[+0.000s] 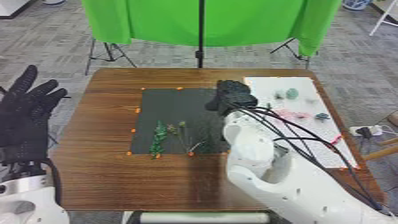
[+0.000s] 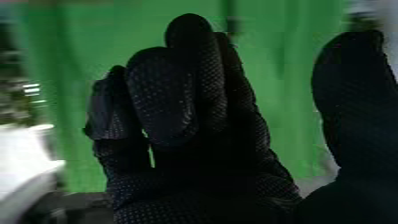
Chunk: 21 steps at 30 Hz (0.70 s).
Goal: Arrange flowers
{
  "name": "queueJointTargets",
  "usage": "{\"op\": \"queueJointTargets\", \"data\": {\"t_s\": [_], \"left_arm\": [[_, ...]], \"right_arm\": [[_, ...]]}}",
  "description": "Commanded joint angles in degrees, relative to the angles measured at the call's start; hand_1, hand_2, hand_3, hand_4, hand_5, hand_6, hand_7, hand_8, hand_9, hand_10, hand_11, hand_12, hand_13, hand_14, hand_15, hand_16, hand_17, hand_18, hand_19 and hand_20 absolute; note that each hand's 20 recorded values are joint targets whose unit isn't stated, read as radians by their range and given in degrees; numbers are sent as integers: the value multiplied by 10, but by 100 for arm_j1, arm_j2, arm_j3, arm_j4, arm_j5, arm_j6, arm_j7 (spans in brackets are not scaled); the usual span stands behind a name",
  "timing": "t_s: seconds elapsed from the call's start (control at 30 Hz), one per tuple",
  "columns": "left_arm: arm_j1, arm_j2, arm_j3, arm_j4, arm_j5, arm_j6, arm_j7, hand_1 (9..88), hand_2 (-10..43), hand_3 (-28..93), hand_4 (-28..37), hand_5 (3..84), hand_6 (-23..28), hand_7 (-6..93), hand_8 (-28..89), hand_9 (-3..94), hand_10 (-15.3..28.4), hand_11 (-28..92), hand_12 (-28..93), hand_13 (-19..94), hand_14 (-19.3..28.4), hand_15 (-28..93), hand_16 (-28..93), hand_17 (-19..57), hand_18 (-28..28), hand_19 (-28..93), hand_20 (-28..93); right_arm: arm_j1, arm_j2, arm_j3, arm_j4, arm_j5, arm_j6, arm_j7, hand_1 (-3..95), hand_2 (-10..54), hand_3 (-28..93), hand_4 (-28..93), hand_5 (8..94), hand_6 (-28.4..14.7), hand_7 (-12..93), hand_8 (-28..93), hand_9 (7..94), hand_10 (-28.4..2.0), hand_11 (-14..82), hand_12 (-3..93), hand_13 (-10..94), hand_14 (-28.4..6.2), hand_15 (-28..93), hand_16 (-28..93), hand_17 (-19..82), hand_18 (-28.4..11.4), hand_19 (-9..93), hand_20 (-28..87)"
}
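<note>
Seemingly loose and empty, right hand hangs between edges of dark mat and white sheet.

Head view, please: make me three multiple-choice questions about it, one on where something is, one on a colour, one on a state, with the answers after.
1. Where does the leafy green sprig lie?
A. On the floor
B. On the dark mat
C. In the left hand

2. What colour is the cloth hanging beyond the table?
A. Green
B. Orange
C. White

3. How are the left hand's fingers?
A. Balled in a fist
B. Curled round a stem
C. Straight and spread

Answers:
1: B, its leaves show against the mat's near part.
2: A, bright green fills the cloth on both sides of the dark pole.
3: C, gaps show between the extended fingers.
</note>
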Motion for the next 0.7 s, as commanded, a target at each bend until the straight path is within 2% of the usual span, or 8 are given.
{"op": "queueJointTargets", "data": {"t_s": [0.03,0.13,0.27,0.4,0.43,0.53,0.67,0.7], "left_arm": [[94,-21,108,42,-53,63,68,213,80,736,-280,334,67,96,-70,324,179,262,150,220,229,520,-44,-99,204,424,274],[28,-18,137,55,-54,41,52,212,81,738,-282,334,67,97,-69,324,179,261,151,220,229,520,-43,-100,204,424,274],[32,13,158,55,-105,59,120,213,82,739,-282,334,67,97,-70,325,180,261,150,220,229,521,-43,-99,204,423,275],[-43,-20,165,84,-54,13,33,214,83,740,-281,334,67,97,-70,324,180,262,151,221,229,522,-43,-100,204,423,275],[-64,-61,161,93,-41,-21,12,215,83,740,-281,334,67,97,-70,325,180,262,151,221,229,522,-43,-100,204,423,275],[-77,-76,151,99,-29,-22,26,216,83,741,-280,334,67,98,-70,325,180,264,151,221,228,523,-43,-100,204,423,275],[-94,-62,154,107,-58,-36,26,218,83,741,-278,333,67,99,-70,325,179,264,150,221,228,523,-44,-99,203,423,275],[-115,-49,169,116,-63,-31,35,218,83,741,-278,333,67,99,-70,325,180,264,150,221,228,523,-44,-99,203,423,275]], "right_arm": [[-200,453,615,588,193,-192,452,329,-66,664,-219,652,-105,119,-100,718,-198,445,189,721,-132,737,157,419,-265,930,229],[-151,435,605,838,337,-401,540,327,-68,661,-221,647,-111,118,-99,711,-203,444,189,715,-134,740,156,419,-265,931,223],[-166,245,537,1202,380,-664,572,321,-73,658,-225,653,-116,120,-98,710,-204,446,189,713,-135,742,154,418,-266,932,222],[-267,122,521,1396,252,-761,532,321,-73,654,-225,669,-116,129,-98,710,-203,457,192,714,-134,745,151,419,-268,932,230],[-256,144,452,1419,206,-744,508,321,-74,655,-225,672,-115,131,-98,711,-202,458,192,714,-133,746,151,419,-267,932,231],[-224,139,305,1474,44,-698,444,324,-80,658,-225,678,-108,136,-99,712,-202,461,193,716,-132,748,151,418,-267,932,236],[-201,74,107,1615,-179,-755,348,348,-87,658,-226,730,-74,166,-104,738,-185,480,200,735,-122,744,151,431,-262,932,246],[-161,85,27,1657,-65,-628,394,357,-88,661,-226,739,-70,170,-105,746,-180,484,201,743,-118,739,150,438,-257,932,244]]}}
